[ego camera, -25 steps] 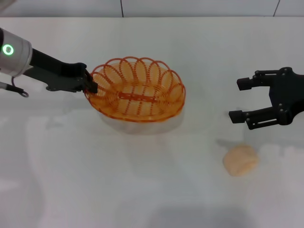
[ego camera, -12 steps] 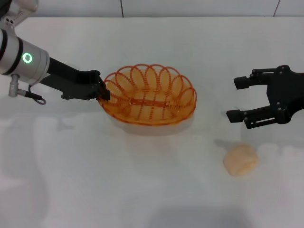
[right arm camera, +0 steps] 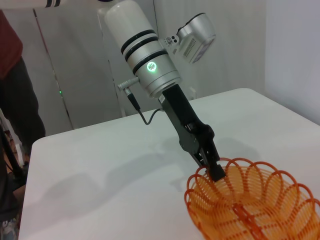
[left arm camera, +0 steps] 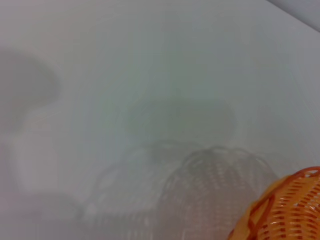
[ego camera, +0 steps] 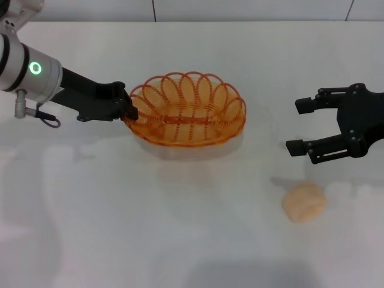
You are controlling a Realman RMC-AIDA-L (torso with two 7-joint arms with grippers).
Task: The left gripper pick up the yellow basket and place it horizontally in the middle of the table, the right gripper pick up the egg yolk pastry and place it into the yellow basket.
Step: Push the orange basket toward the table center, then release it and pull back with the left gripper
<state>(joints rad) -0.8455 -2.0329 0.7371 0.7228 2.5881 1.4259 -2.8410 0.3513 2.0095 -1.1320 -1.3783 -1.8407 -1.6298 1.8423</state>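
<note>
Fingers of my left gripper clench the left rim of the yellow basket, one oval of looped translucent wire near mid-table. My right gripper hovers spread and empty above the table, a plain white matte surface. One egg yolk pastry, a rounded pale lump, lies just below it.

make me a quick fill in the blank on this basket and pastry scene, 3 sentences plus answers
1. The left gripper is shut on the rim of the yellow ____.
2. The egg yolk pastry lies on the ____, not in the yellow basket.
3. The right gripper hangs above the pastry with its jaws ____.

Missing words: basket; table; open
</note>
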